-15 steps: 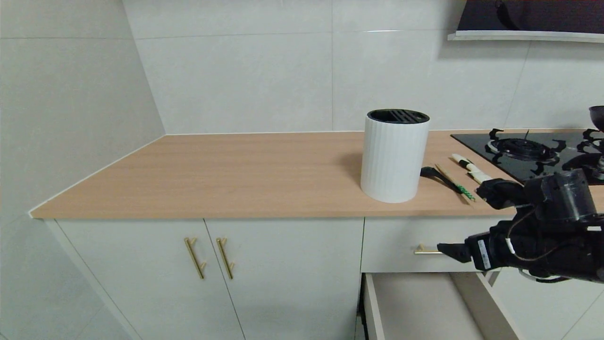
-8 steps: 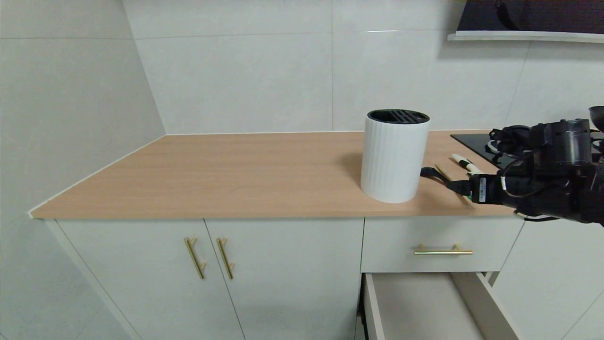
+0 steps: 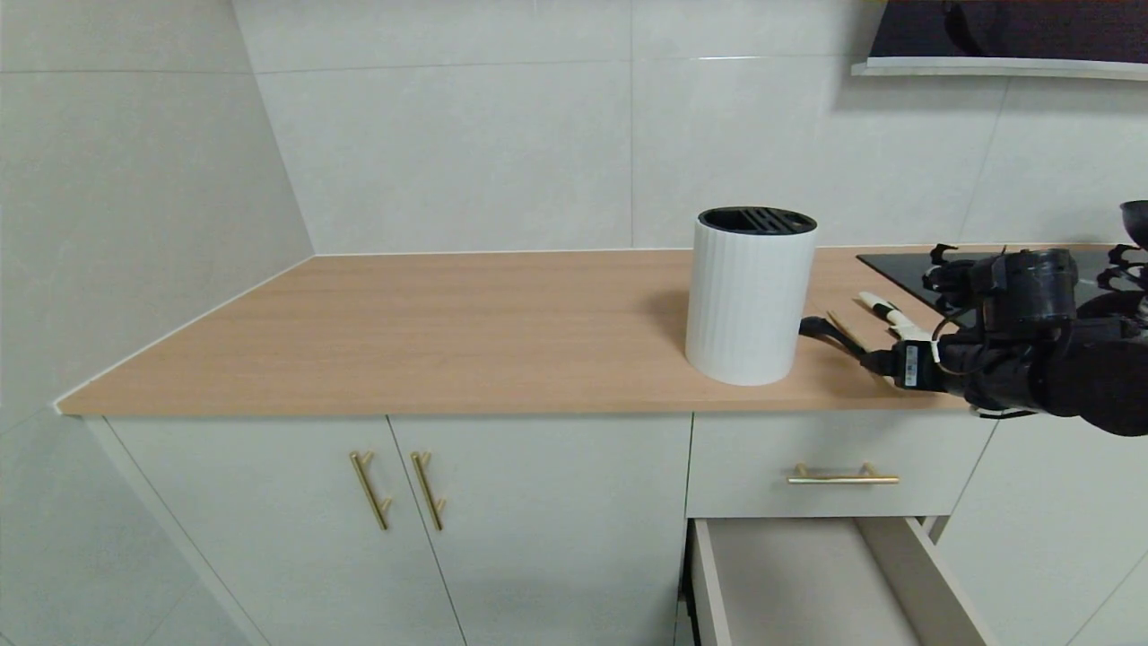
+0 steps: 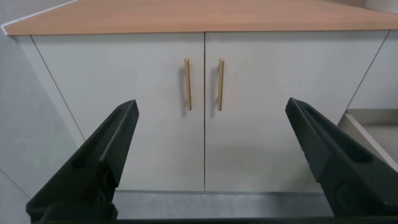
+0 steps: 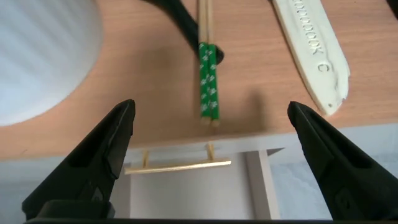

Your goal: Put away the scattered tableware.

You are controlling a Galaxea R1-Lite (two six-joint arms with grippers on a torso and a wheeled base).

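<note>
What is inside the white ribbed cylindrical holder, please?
The white ribbed cylindrical holder shows a black slotted insert at its top, nothing sticking out; below the slots is hidden.

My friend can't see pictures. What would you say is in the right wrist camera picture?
The open right claw hangs above green-tipped chopsticks lying at the edge of the wooden counter. A black handle lies close beside them, a white utensil farther off, and a white holder stands on the other side.

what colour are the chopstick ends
The chopsticks end in patterned green, clearest in the right wrist view.
</note>
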